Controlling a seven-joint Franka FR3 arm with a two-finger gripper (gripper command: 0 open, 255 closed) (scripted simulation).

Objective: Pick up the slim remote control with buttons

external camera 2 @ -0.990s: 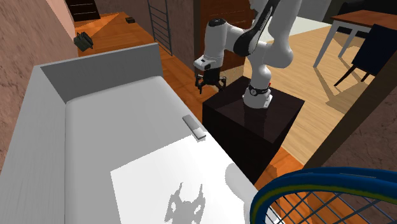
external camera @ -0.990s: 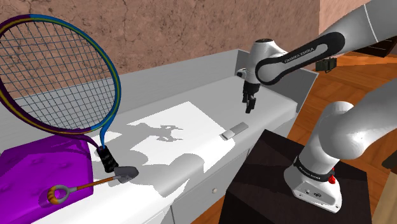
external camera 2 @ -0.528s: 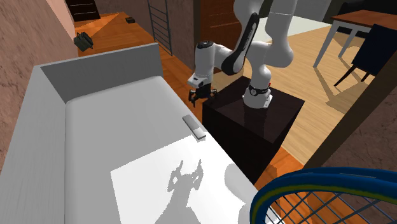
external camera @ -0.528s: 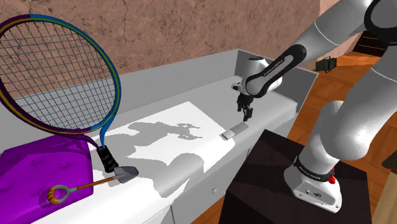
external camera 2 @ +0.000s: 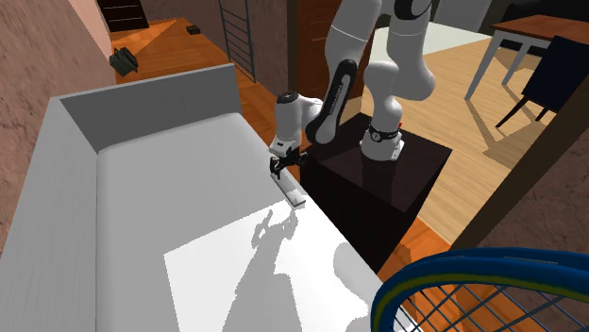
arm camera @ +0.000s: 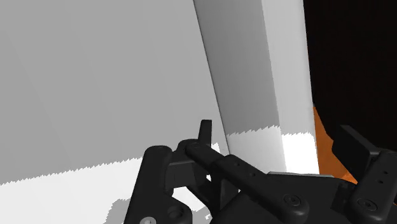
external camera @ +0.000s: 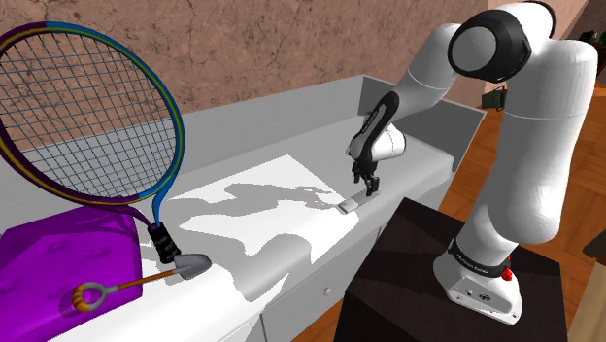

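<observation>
The end effector (external camera: 368, 186), fingers spread and empty, hangs just over one end of the single grey remote (external camera: 353, 203) at the surface (external camera: 243, 155) edge. Well apart: one racket (external camera: 83, 112), one purple box (external camera: 58, 257).

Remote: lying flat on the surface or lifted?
Lying flat: the remote rests on the white surface near its edge, tool above it.

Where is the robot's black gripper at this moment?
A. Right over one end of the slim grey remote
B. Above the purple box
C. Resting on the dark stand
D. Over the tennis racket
A: in the shoulder view the gripper hangs, fingers apart, right over one end of the remote, which lies near the edge of the white surface.
</observation>
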